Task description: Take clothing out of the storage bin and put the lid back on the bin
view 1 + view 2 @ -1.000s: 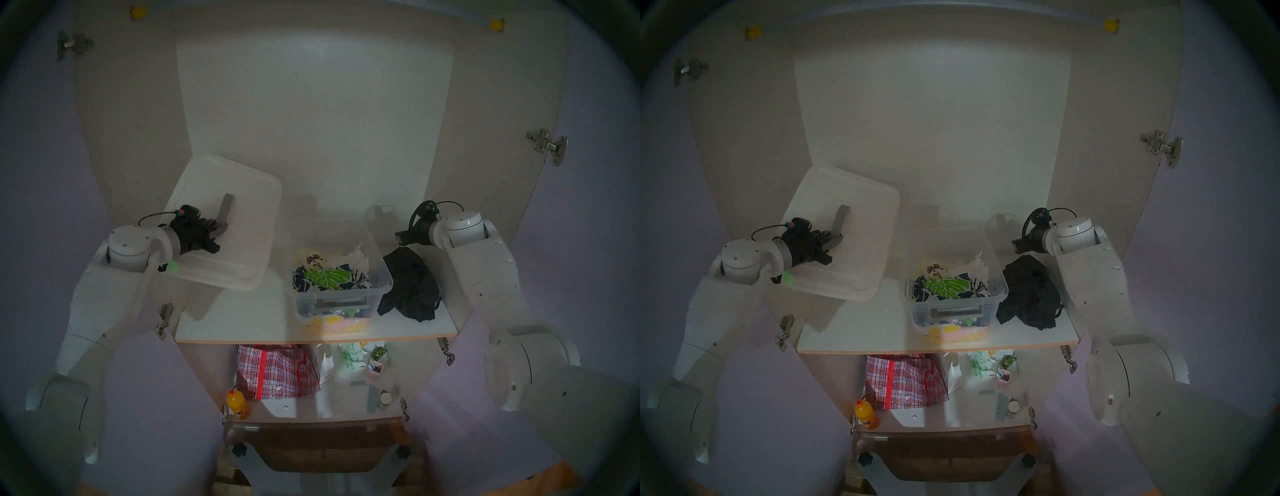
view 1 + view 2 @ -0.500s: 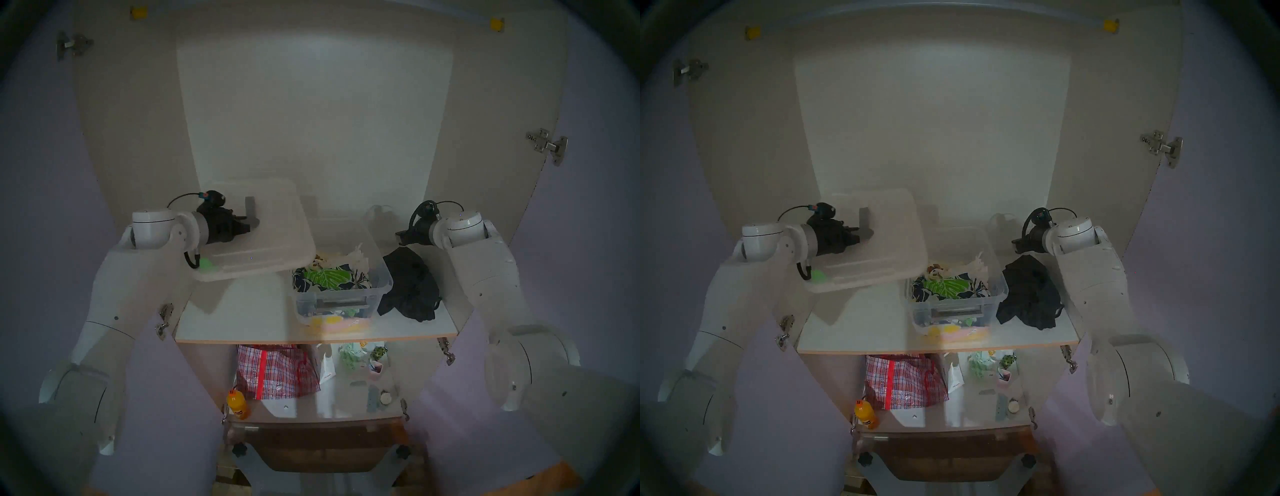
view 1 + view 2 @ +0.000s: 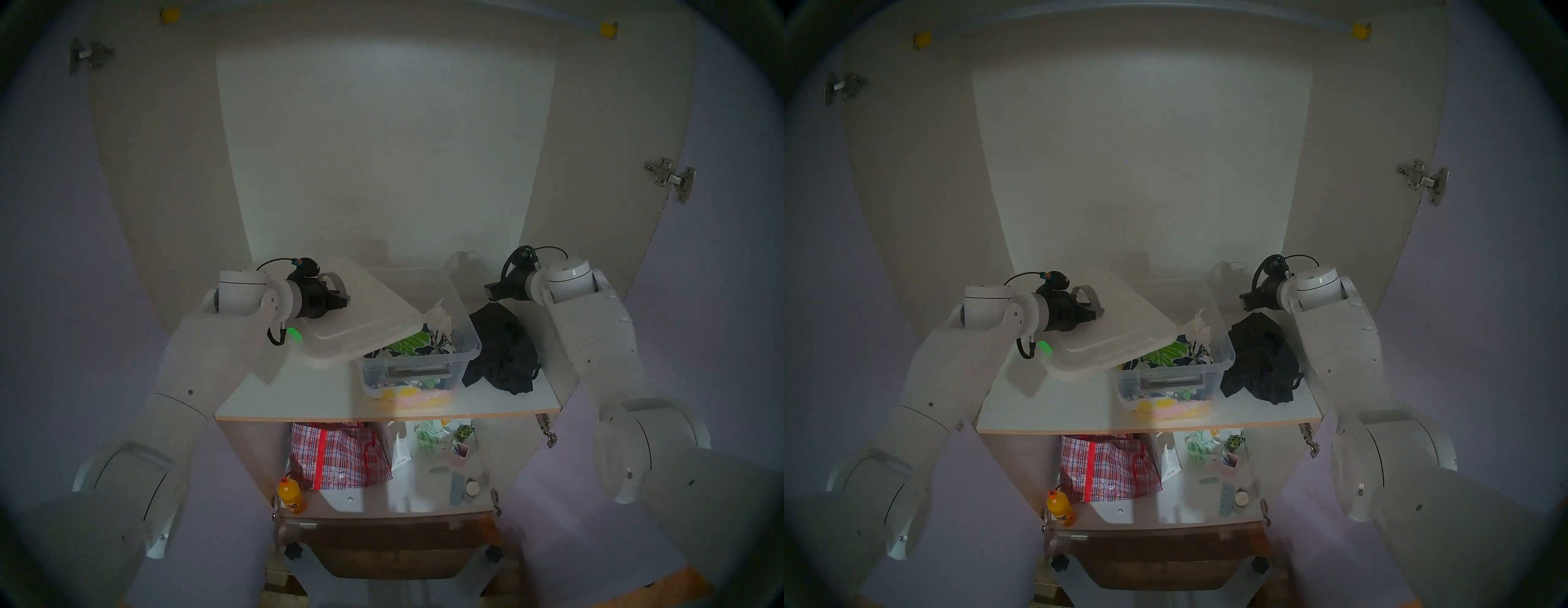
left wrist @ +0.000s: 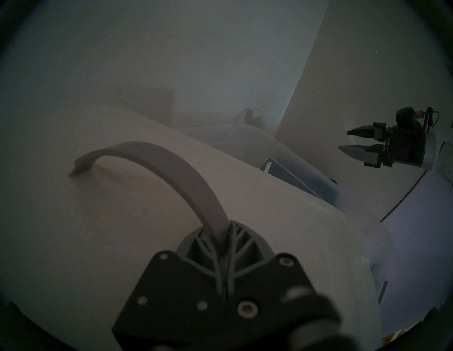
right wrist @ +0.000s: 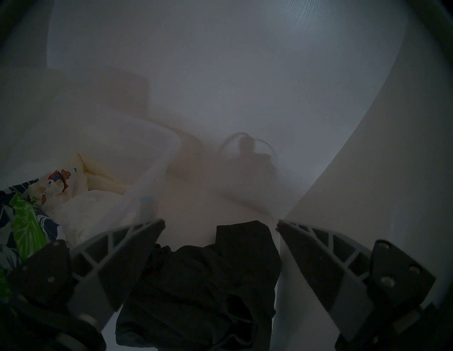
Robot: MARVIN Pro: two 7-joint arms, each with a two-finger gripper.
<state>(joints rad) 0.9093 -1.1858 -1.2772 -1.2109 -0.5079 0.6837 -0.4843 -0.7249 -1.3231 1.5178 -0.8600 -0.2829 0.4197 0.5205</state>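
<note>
Black clothing point(image 3: 502, 348) lies heaped on the shelf point(image 3: 305, 390), touching the right side of the clear storage bin point(image 3: 464, 358). Over the bin's left part the milky lid point(image 3: 373, 316) hangs tilted, the left gripper point(image 3: 341, 300) clamped on its grey strap handle point(image 4: 171, 164). Farther back, the right gripper point(image 5: 220, 225) hovers above the clothing, fingers spread, holding nothing.

On the upper shelf point(image 3: 297, 395), at frame centre, the bin point(image 3: 424, 369) is placed, with folded cloth point(image 3: 407, 344) inside. The lid point(image 3: 373, 314) is held tilted over the bin's left part. Just right of the bin, the garment point(image 3: 505, 352) is laid. On the lower shelf point(image 3: 352, 501), at lower centre, a bag point(image 3: 335, 454) and a bottle point(image 3: 290, 496) are set.
</note>
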